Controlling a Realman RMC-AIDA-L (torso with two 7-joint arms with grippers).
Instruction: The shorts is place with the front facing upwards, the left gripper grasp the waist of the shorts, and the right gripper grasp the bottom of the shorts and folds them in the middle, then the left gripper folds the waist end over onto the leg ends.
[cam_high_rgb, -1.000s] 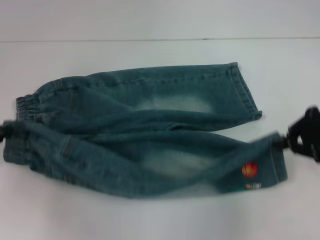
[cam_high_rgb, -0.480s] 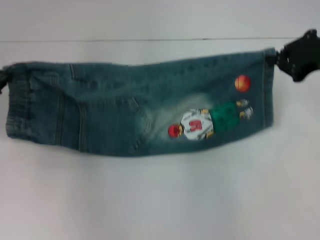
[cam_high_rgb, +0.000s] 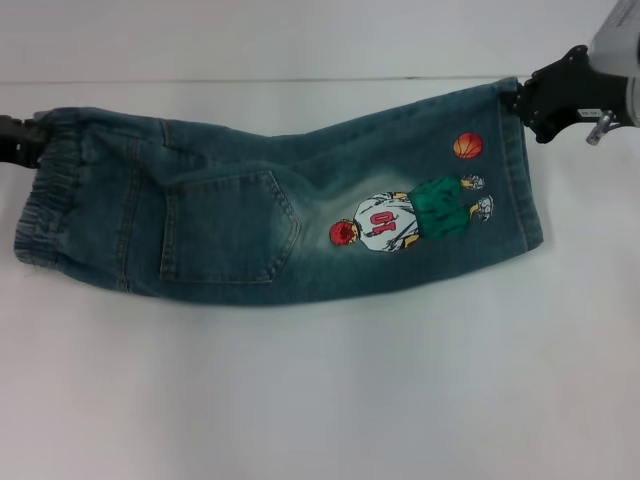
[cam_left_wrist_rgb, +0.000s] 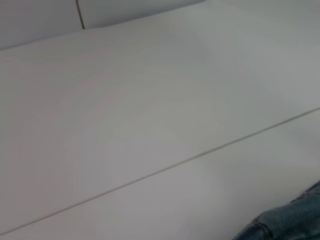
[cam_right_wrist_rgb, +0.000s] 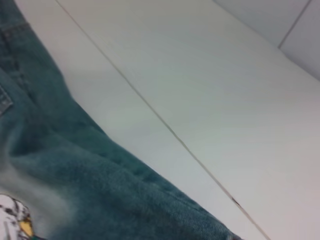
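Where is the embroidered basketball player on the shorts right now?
In the head view, the embroidered player faces up on the shorts, right of the back pocket, near the leg hems by the right hand.

My left gripper (cam_high_rgb: 30, 133) is pinched onto the far corner of the waist (cam_high_rgb: 50, 190). My right gripper (cam_high_rgb: 518, 100), arm reaching in from the right, is clamped on the far corner of the leg ends (cam_high_rgb: 518, 165)

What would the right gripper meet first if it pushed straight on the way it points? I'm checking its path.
The right gripper points toward the robot's left, so it would likely meet the shorts at the leg hem it touches.
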